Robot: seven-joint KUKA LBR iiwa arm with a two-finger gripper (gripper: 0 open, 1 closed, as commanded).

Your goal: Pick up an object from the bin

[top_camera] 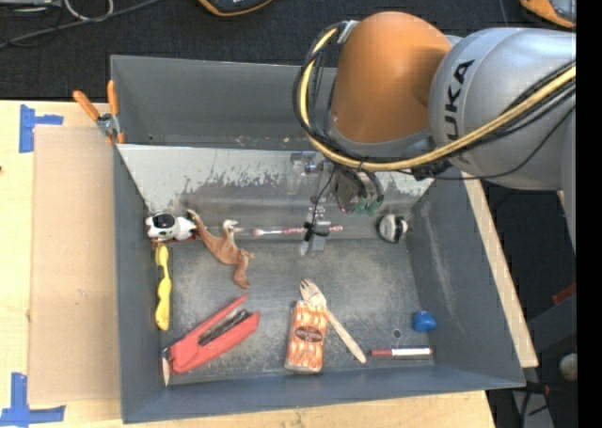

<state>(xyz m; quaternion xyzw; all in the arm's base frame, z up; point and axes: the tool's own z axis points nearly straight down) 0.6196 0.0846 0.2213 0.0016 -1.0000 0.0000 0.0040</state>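
My gripper [314,238] hangs below the arm's orange cover, low over the back of the bin's floor near the middle. Its tip is at the right end of a thin pink and white stick [271,230] that lies along the foot of the back wall; whether it touches the stick I cannot tell. A brown toy dinosaur [229,250] lies to the left of the gripper. A small black and white round thing [391,227] sits to its right by the back wall.
Along the left wall lies a yellow tool [162,285], with a black and white toy animal behind it. Near the front lie a red stapler, an orange patterned packet [307,341], a wooden fork [332,323], a red and white pen [403,353] and a small blue piece [424,322].
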